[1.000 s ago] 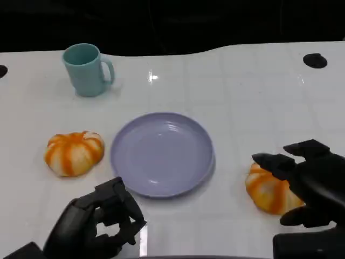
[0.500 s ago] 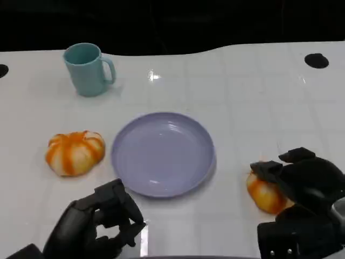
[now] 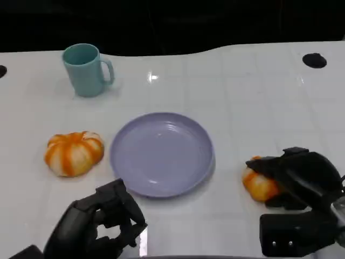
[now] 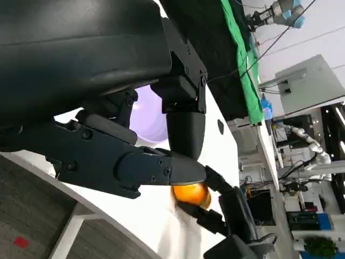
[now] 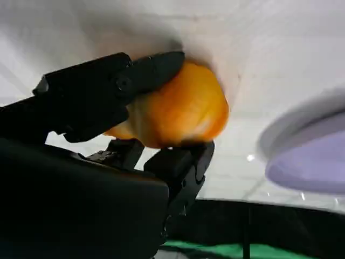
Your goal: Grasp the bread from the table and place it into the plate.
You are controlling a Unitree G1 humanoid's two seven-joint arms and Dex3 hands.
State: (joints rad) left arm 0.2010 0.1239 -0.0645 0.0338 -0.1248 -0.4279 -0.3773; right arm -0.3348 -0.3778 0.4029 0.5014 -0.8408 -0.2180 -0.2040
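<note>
Right hand: I see its fingers wrapped over and under the right bread; the wrist view shows a black thumb on the top and two fingers beneath, so I call it clamped on.
Left hand: curled in on nothing, low near the plate's front edge.
Right bread: on the table, right of the plate, close beside its rim but apart from it. I cannot tell whether it is lifted yet; the hand hides its base.
Left bread: left of the plate, untouched, nearer my left hand.
Key relation: plate lies to the left of the held bread, so I judge the carry goes leftward over the near rim.
Axis: bread is roundish, no clear long axis.
Mug: far left, well clear.
</note>
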